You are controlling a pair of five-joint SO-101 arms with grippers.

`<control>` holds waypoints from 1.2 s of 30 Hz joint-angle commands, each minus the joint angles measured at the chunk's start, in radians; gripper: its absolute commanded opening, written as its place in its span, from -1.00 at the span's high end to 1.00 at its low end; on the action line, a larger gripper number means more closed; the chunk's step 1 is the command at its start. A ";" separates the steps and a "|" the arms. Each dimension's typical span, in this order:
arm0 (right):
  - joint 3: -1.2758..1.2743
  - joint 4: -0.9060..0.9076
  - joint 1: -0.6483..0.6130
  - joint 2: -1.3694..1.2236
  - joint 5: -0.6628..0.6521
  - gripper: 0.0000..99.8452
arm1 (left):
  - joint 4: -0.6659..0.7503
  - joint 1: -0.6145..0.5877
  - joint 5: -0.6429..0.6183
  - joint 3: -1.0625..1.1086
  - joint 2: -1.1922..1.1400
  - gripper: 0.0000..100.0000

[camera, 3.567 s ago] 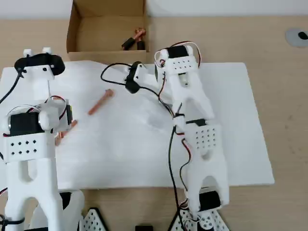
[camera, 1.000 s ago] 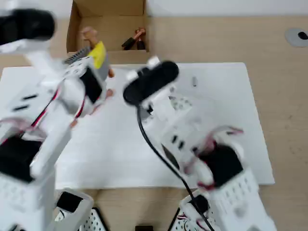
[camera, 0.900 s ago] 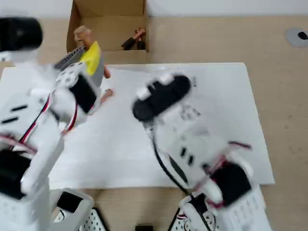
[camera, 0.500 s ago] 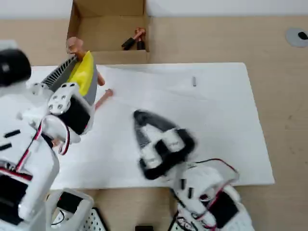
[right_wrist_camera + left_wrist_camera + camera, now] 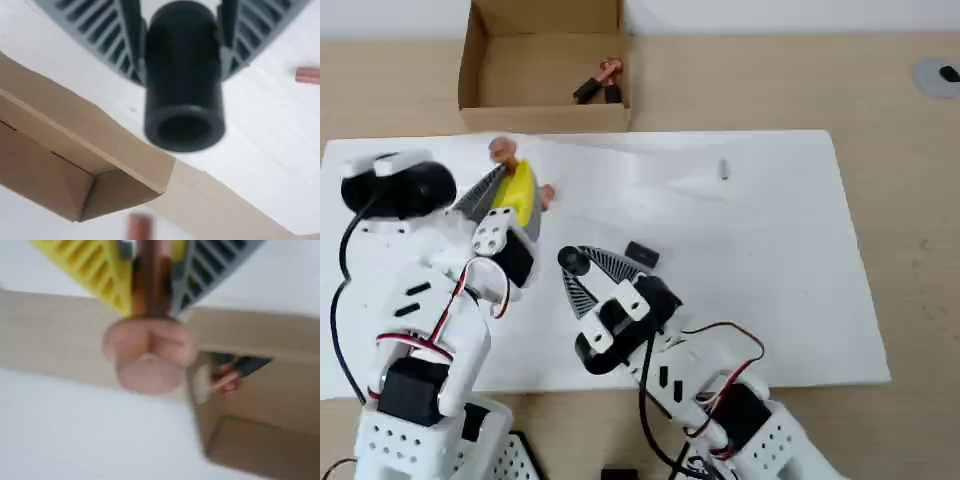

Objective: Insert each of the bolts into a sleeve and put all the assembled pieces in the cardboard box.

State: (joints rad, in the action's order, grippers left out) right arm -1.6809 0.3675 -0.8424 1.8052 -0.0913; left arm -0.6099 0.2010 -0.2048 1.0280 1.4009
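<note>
Here, the left gripper [image 5: 504, 172] was pinching a copper bolt [image 5: 150, 347] by its shank, head outward, over the white sheet [image 5: 770, 250] near the cardboard box [image 5: 470, 70]; the right gripper [image 5: 576, 268] was clamped on a black sleeve [image 5: 183, 95], bore facing out; a loose sleeve [image 5: 641, 254] lay just beside it on the sheet; assembled pieces [image 5: 599, 84] lay in the box; a second bolt [image 5: 546, 194] lay by the left gripper.

I am looking down at a light wooden bench [image 5: 910, 200]. A white rectangular foam sheet [image 5: 770, 270] is lying flat across most of it. An open brown cardboard box [image 5: 545, 119] is sitting on the bare wood just beyond the sheet's far edge, and a round grey disc [image 5: 932, 75] is resting near the far right corner.
</note>
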 commanded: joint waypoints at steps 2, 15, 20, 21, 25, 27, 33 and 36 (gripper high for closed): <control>-0.004 -0.046 -0.016 0.177 0.009 0.98 | 0.031 -0.011 0.008 0.040 0.090 0.99; -0.004 -0.043 -0.010 0.177 0.012 0.98 | -0.147 0.120 0.014 -0.071 0.211 0.99; -0.004 0.014 0.005 0.177 0.012 0.98 | -0.192 0.120 0.006 -0.078 0.214 0.99; -0.004 0.015 0.005 0.179 0.012 0.98 | -0.198 0.120 0.006 -0.072 0.214 0.99; -0.004 0.017 0.005 0.177 0.012 0.98 | -0.190 0.120 0.006 -0.038 0.214 0.99; -0.004 0.023 0.007 0.177 0.012 0.98 | -0.187 0.121 0.006 -0.038 0.216 0.99; -0.004 0.107 0.027 0.179 0.014 0.98 | -0.181 0.121 0.006 -0.035 0.216 0.99; -0.004 0.078 0.027 0.179 0.032 0.98 | -0.173 0.127 0.003 -0.029 0.216 0.99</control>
State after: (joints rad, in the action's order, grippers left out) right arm -1.6870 0.4703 -0.8316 1.8052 -0.0882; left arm -0.8063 0.3069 -0.2002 1.0188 1.6049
